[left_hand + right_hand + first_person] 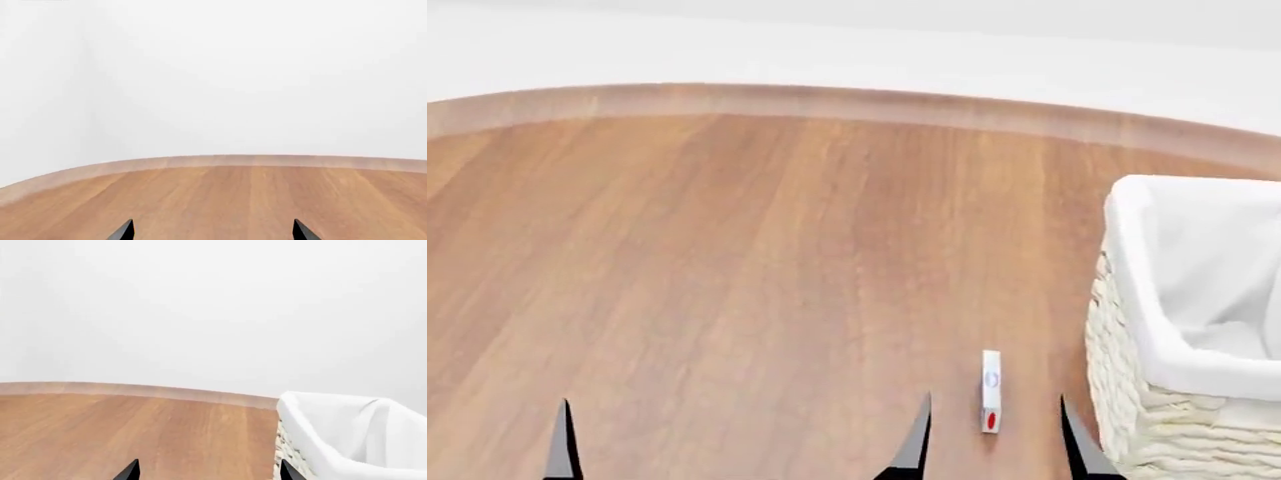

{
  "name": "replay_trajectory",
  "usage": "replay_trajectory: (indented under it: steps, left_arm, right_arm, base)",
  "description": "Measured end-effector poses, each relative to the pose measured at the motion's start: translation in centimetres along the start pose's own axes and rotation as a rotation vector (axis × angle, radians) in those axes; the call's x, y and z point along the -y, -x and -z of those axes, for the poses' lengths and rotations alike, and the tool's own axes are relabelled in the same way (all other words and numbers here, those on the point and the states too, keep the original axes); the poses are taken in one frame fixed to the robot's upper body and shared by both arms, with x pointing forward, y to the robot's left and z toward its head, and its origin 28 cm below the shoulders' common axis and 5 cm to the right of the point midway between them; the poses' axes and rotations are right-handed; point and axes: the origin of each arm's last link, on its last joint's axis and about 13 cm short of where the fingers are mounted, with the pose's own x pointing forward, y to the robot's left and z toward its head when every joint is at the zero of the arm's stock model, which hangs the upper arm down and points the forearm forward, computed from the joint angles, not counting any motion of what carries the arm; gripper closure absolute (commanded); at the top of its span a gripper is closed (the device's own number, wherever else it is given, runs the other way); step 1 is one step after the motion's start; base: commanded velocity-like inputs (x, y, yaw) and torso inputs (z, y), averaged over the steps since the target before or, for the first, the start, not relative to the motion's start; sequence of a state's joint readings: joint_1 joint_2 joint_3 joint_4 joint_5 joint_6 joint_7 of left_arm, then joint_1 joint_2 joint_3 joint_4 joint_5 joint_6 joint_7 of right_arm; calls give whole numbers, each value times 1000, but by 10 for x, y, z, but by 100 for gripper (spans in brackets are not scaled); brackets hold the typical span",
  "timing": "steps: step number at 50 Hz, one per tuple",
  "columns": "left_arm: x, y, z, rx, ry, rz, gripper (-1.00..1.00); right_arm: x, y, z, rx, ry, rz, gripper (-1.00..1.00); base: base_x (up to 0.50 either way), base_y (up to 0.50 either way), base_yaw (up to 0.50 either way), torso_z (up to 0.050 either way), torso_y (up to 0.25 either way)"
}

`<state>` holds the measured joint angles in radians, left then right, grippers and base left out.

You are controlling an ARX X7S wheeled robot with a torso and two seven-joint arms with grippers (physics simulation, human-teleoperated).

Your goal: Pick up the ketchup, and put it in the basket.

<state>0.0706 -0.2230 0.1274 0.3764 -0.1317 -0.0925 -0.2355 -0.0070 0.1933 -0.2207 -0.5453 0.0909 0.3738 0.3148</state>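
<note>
basket (1121, 330) shows beside right fingers (1065, 430), spread empty; left fingers (123, 232) spread over bare table (220, 200).

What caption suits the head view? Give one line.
Open right gripper frames a small white, red-marked item on the wooden table, beside the lined basket.

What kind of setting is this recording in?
Likely a bare simulated tabletop scene: a round-edged wooden table, blank white surroundings, a lined wicker basket and a small white object lying beside it.
</note>
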Motion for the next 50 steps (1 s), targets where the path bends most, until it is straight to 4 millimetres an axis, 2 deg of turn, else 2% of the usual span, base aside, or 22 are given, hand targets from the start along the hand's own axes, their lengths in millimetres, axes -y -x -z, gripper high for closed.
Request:
replay_trajectory:
  steps: [6, 22, 37, 50]
  left_arm:
    - [-15, 11, -9, 1, 12, 9, -100]
    - [-44, 66, -28, -17, -12, 19, -100]
    - [-60, 116, -13, -136, -46, -4, -100]
    - [-75, 150, 9, -275, -52, -31, -100]
  right_arm:
    - [-1, 0, 2, -3, -4, -12, -100]
    - [-3, 1, 6, -13, -10, -29, -100]
    - [-3, 1, 8, -19, -12, -34, -100]
    - [-4, 2, 9, -24, -12, -36, -100]
  base:
    - [0, 0, 0, 0, 0]
    - [0, 0, 0, 0, 0]
    - [0, 0, 0, 0, 0]
    - [0, 0, 0, 0, 0]
